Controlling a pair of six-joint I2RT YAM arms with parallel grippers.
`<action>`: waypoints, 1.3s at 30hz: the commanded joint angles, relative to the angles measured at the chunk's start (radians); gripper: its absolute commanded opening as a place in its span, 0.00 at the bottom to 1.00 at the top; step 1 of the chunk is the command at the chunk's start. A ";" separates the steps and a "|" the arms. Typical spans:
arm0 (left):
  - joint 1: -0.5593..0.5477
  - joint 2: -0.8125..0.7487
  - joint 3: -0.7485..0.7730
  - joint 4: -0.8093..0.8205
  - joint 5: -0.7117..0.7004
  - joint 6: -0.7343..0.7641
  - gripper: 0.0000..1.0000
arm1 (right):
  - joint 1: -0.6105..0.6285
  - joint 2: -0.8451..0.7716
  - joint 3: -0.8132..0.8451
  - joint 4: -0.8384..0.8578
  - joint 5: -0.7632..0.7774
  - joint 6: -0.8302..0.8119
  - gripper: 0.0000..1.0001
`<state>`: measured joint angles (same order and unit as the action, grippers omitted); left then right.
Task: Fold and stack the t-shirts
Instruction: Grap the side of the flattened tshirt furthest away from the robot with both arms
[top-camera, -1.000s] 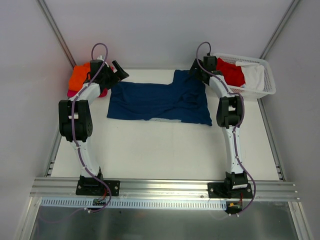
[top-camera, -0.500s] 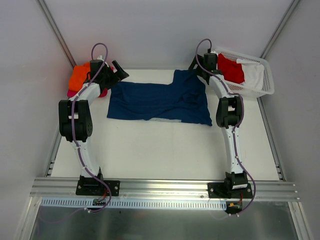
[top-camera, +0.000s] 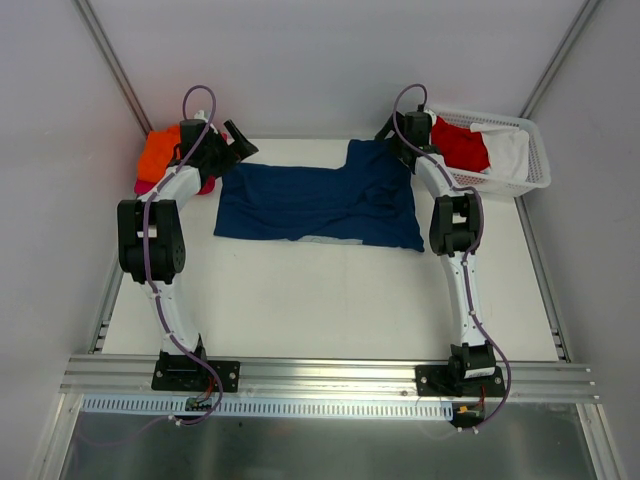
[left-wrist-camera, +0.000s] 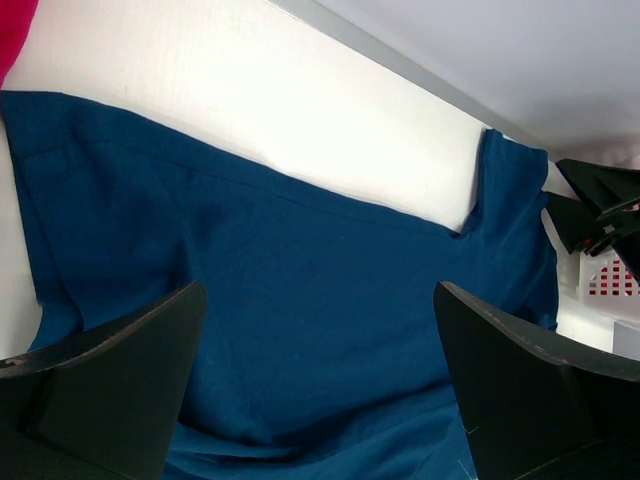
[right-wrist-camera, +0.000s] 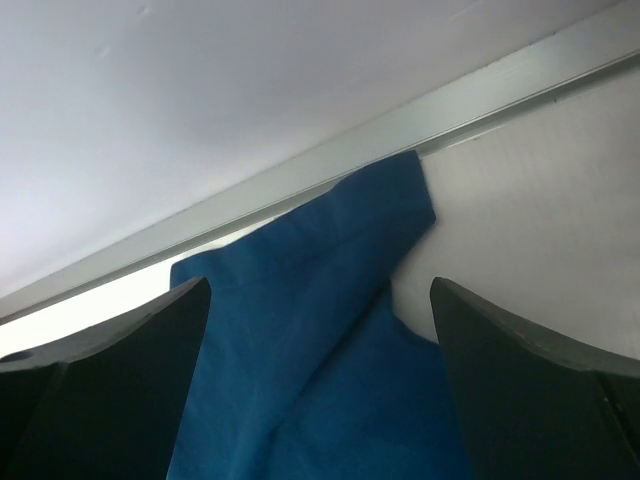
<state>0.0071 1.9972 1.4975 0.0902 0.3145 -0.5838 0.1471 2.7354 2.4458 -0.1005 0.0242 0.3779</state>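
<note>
1. Overhead view: bright, even, diffuse light; only faint soft shadows under the arms on the white table (top-camera: 330, 300); sharp throughout.
2. Left wrist view: left gripper (left-wrist-camera: 320, 292) a dark, soft-edged silhouette; navy t-shirt (left-wrist-camera: 300, 260) between the jaws evenly lit; table beyond the jaws washed out white.
3. Right wrist view: right gripper (right-wrist-camera: 320, 285) likewise dark, slightly blurred; a shadowed crease in the cloth between the jaws; a glare strip beyond one jaw.

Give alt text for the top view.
A navy blue t-shirt lies spread on the table, left gripper and right gripper near its far corners. Orange shirt and pink shirt sit far left; a white basket far right holds a red shirt and white shirt.
</note>
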 joint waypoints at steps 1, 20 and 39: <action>-0.002 -0.021 -0.008 0.034 0.027 0.016 0.99 | -0.149 -0.077 -0.025 -0.010 0.298 -0.011 0.97; -0.001 -0.018 -0.023 0.002 -0.021 0.013 0.99 | -0.156 0.053 0.036 0.093 0.097 0.222 0.60; 0.086 0.029 0.015 -0.033 -0.095 -0.056 0.99 | -0.182 0.032 -0.018 0.139 0.031 0.233 0.06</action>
<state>0.0887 2.0033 1.4750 0.0536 0.2050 -0.6380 0.1413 2.7617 2.4435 0.0338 -0.0544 0.5770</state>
